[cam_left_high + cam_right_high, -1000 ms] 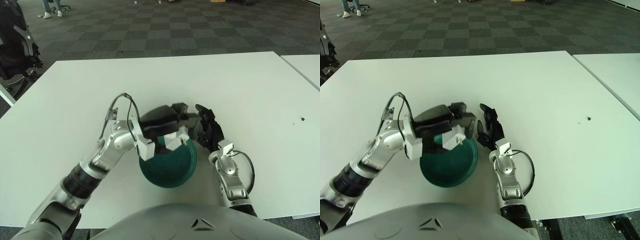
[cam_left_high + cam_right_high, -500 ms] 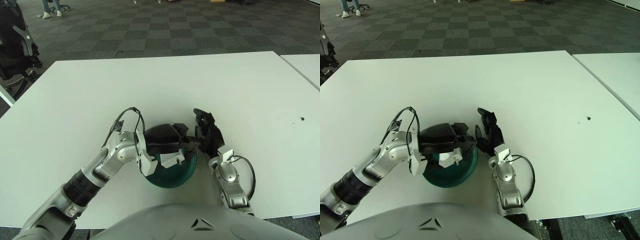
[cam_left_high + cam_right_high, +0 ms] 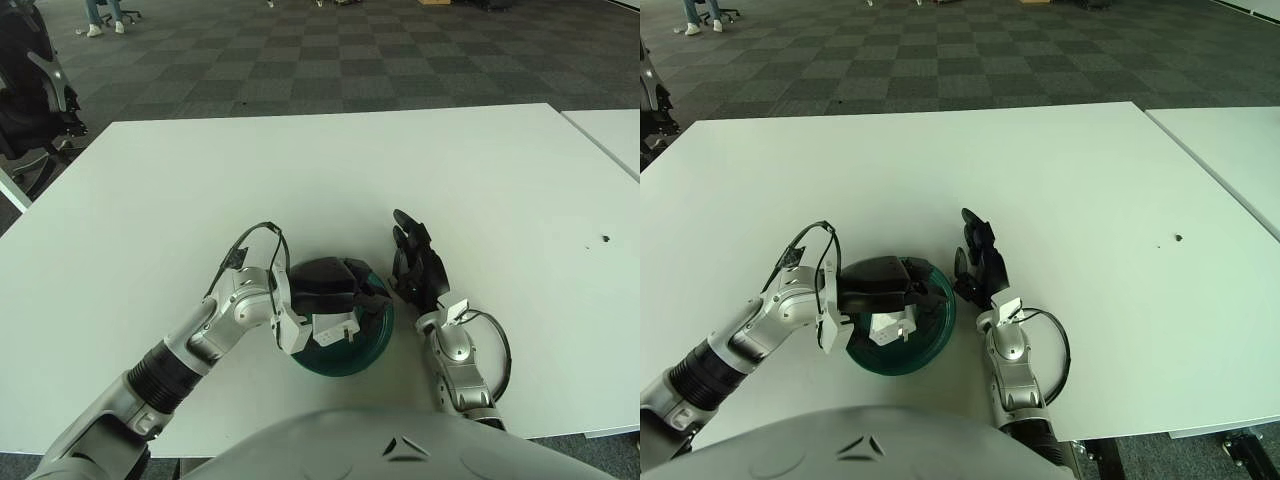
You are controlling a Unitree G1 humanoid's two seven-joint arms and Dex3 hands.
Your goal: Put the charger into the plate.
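Lower now than a second ago, the left hand [image 3: 335,285] is reaching in from the lower left of the frame and sitting right over the dark green plate [image 3: 372,343], whereas before it was held up behind the plate's far rim. Its fingers are clamping the white charger [image 3: 333,330], which is hanging just under the black palm, down inside the dish near the bottom centre of the picture; whether the charger is touching the plate's floor is not clear. The hand is covering the plate's upper left part. Just right of the plate, the right hand [image 3: 417,268] is held level, low over the white table [image 3: 500,180], fingers spread and holding nothing, close beside the plate's right rim, having drawn slightly away from it.
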